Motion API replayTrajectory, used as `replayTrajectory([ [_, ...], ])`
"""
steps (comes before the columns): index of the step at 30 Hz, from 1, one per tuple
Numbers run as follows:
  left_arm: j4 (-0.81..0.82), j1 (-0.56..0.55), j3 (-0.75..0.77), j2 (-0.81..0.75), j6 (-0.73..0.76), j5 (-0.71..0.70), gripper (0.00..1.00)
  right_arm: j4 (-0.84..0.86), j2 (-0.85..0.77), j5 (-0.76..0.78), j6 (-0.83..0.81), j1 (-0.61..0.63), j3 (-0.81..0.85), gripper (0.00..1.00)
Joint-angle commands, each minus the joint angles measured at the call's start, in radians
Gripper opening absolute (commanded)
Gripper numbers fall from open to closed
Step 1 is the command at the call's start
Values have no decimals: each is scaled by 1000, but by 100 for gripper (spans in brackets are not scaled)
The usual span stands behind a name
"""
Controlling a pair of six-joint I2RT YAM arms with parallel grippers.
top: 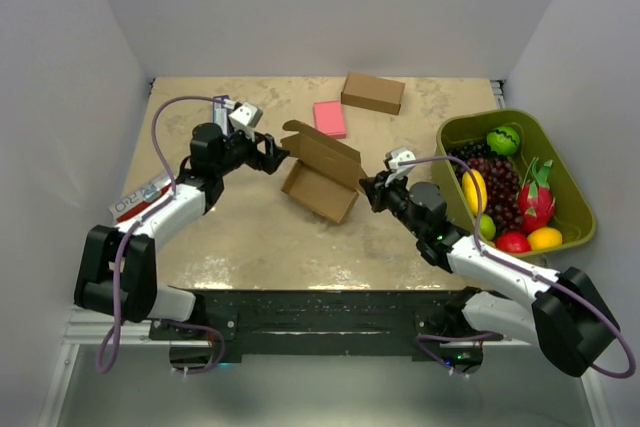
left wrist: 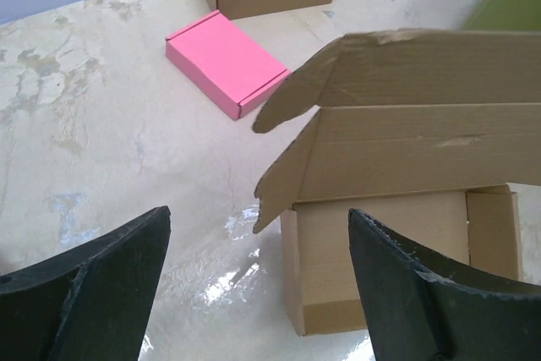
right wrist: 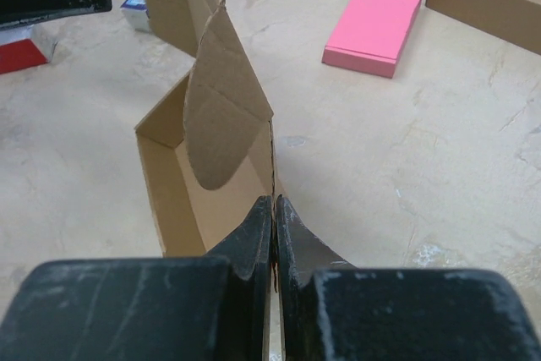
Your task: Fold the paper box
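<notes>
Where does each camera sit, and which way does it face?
Top: above and behind, looking down on the table; left arm, right arm show.
Left wrist: low, facing the paper box lid; left jaws open below.
Right wrist: low, facing along the box; right jaws shut on its lid.
Shared: all three show the pink block.

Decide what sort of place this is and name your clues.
Likely a lab robot test cell: white screens enclose the table, which holds practice props: the paper box and a green bin of fruit.
</notes>
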Motion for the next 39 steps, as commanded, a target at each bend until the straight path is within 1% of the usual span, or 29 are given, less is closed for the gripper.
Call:
replayTrajectory([
  [1,86,11,7,21,-8,132,84,10,-6,-58,-23,-8,4,0],
  [3,89,11,9,36,-11,149,80,12,-3,-58,-25,-8,9,0],
  [6,85,11,16,55,-17,143,79,13,4,-58,-25,-9,12,0],
  [9,88,11,24,62,-28,128,80,18,7,-79,-26,-8,11,0],
  [12,95,11,19,59,-29,59,83,20,11,-93,-23,-9,15,0],
  [15,115,11,18,65,-31,49,84,20,17,-105,-23,-9,20,0],
  [18,132,11,19,78,-36,49,84,20,20,-110,-23,-9,21,0],
  [20,135,11,18,85,-37,55,82,20,17,-108,-23,-9,21,0],
  [21,137,11,19,91,-39,74,75,20,17,-104,-23,-9,21,0],
  [23,138,10,16,95,-46,89,66,16,15,-101,-23,-9,23,0],
  [24,141,10,16,96,-49,94,56,15,15,-99,-23,-8,26,0],
  [25,141,10,10,96,-54,106,53,12,17,-98,-23,-9,27,0],
  [26,144,10,6,95,-57,112,47,12,17,-93,-23,-8,27,0],
  [34,146,-4,-36,96,-65,115,35,6,27,-62,-23,-9,34,0],
  [35,144,-6,-40,96,-63,112,30,4,30,-62,-23,-8,35,0],
  [37,147,-12,-48,93,-62,105,26,4,35,-59,-23,-8,37,0],
  [39,143,-16,-51,92,-59,99,16,4,41,-39,-20,-9,38,0],
])
